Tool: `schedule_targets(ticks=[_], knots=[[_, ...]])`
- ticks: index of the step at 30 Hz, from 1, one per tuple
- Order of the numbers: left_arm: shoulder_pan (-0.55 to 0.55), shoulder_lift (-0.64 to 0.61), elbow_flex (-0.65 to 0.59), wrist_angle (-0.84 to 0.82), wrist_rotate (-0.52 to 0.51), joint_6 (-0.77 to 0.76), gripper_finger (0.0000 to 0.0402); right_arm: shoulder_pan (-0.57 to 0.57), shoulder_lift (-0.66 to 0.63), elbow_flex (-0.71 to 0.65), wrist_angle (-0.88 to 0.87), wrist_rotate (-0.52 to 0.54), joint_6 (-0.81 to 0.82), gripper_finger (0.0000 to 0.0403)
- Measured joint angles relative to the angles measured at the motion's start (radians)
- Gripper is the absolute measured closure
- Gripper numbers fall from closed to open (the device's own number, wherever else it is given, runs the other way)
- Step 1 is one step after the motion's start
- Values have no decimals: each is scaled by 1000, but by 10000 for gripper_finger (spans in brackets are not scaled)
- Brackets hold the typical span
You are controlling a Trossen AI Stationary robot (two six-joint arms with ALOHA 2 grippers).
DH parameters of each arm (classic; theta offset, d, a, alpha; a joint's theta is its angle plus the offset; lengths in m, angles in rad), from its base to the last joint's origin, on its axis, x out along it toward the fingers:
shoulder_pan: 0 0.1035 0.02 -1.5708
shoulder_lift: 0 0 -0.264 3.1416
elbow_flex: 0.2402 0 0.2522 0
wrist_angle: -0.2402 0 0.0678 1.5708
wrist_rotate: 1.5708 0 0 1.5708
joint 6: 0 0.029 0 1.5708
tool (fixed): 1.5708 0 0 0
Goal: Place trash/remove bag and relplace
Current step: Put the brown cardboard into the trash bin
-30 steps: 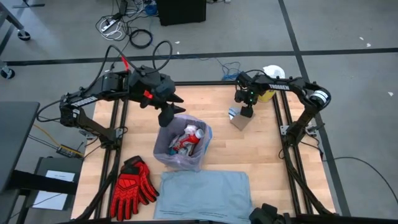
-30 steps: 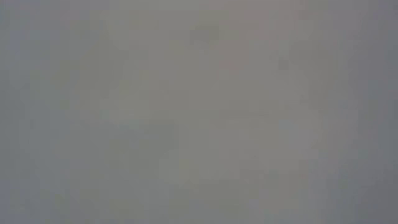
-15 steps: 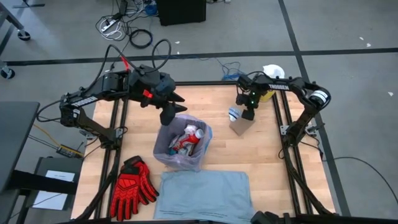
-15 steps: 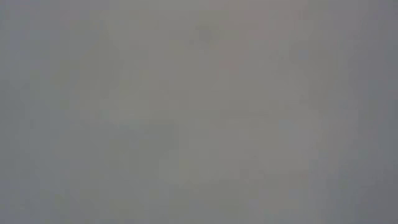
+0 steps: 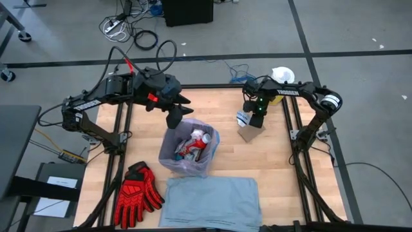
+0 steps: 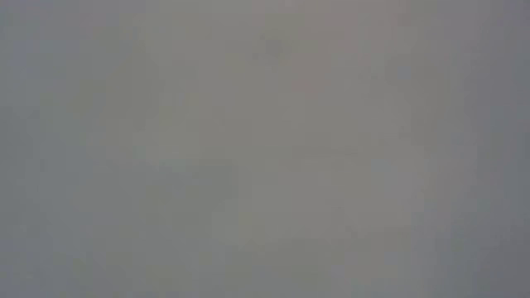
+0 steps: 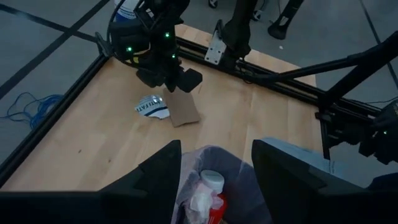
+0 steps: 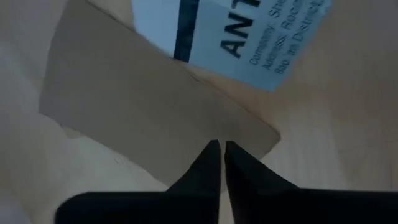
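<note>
A bin lined with the pink bag (image 5: 190,149) stands mid-table, holding a white-capped red bottle (image 7: 212,186) and crumpled paper. My left gripper (image 7: 214,168) hovers open over the bag's far rim, one finger on either side. At the far right a brown cardboard piece (image 5: 246,134) lies on the wood beside a white-and-blue printed paper (image 5: 241,117). My right gripper (image 5: 257,122) is shut on the cardboard's edge. The grey-blue liner (image 5: 212,201) lies flat at the near edge. The low view shows only grey. My right gripper comes down from above, and its shut fingertips (image 8: 211,152) meet on the brown cardboard piece near one edge (image 8: 249,134), close to a corner. The rest of the cardboard (image 7: 185,113) still lies on the table beside the printed paper (image 8: 249,31).
Red gloves (image 5: 137,193) lie at the near left corner. A yellow tub with a white lid (image 5: 280,77) sits at the far right corner, just behind my right arm. Black frame rails (image 5: 122,148) run along both table sides.
My right gripper has come down a little toward the near edge onto the cardboard piece and shut its fingers there. The printed paper next to it now shows beside the gripper. My left gripper has kept still over the bin.
</note>
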Motion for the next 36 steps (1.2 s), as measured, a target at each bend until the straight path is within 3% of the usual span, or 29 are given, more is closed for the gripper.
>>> schedule_targets(ticks=[10,16,20,24,29,36], knots=[[0,0,0,-1,-1,0,195,170,0,1,-83,36,-66,239],[0,0,0,-3,-1,15,195,328,0,6,-54,184,-63,142],[0,0,0,-5,-1,23,195,411,-1,31,-55,273,-14,100],[0,0,0,-5,-7,49,195,469,-1,59,-41,292,78,88],[0,0,0,-6,-72,73,195,507,-34,68,7,287,264,102],[6,0,0,-27,-101,67,195,523,-194,69,143,176,565,129]])
